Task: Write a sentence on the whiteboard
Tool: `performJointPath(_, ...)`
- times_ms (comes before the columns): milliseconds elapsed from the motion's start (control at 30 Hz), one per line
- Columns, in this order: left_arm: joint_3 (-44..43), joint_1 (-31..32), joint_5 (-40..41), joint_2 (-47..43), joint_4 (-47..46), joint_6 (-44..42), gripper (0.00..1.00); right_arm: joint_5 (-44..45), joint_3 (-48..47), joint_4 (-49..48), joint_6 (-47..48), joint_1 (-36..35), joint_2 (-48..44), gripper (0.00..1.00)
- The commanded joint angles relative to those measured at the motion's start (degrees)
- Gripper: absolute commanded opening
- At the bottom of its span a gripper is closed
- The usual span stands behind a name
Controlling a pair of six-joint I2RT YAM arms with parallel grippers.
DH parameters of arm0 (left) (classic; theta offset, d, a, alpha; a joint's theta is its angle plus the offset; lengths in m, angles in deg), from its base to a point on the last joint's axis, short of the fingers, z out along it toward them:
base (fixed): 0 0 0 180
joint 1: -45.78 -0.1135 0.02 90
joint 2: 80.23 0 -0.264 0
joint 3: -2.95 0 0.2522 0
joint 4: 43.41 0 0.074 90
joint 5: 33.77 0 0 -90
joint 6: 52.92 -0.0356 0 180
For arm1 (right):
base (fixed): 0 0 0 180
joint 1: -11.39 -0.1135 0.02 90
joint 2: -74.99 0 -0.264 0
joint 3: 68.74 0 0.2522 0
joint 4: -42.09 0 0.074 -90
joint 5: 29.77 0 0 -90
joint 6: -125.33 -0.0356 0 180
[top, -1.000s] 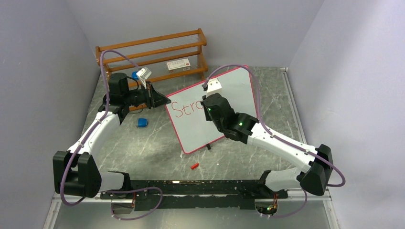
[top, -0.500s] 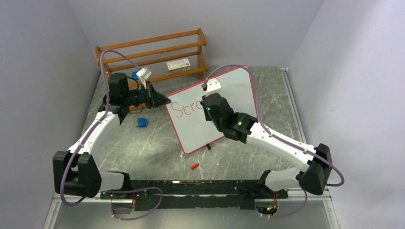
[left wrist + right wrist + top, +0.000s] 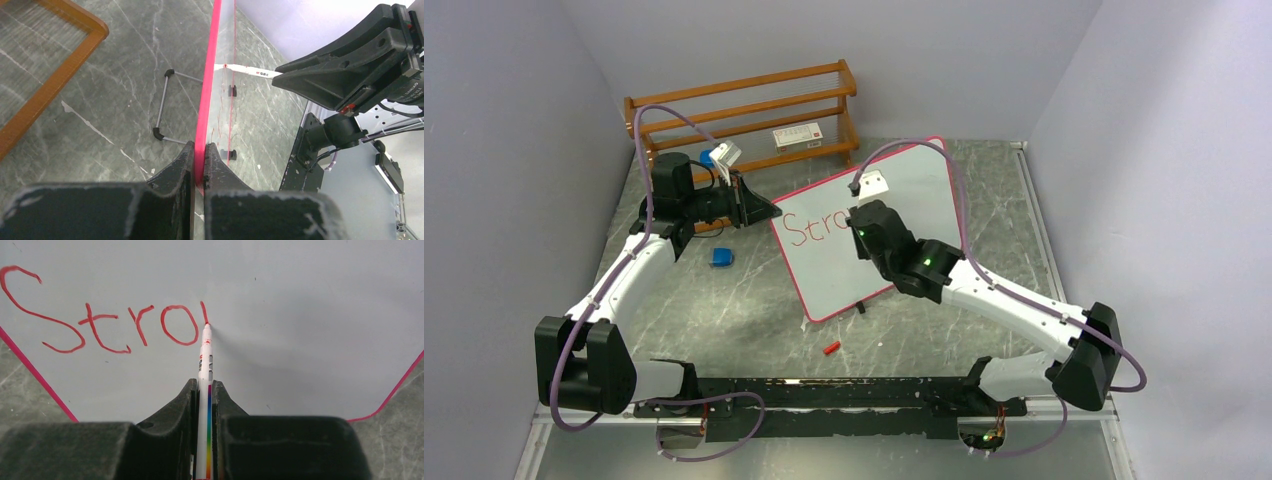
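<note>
Right pincer: clenched on a white marker, whose red tip touches the whiteboard.
Left pincer: clenched on the whiteboard's pink rim, at its left edge.
Sentence: red "Stro", plus one short stroke at the marker tip.
Whiteboard: propped tilted mid-tabletop, toward the far edge, near the wooden rack.
</note>
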Motion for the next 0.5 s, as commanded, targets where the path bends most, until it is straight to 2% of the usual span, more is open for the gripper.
performJointPath(0, 0.4, 2.1, 0.5, 1.7, 4.3, -3.8, 0.05, -0.9, 1.8, 1.8, -1.5, 0.6, -0.7, 0.00)
performJointPath(467, 0.4, 2.3, 0.6, 1.7, 4.4, -3.9, 0.05, -0.9, 3.0, 1.9, -1.9, 0.6, -2.0, 0.00)
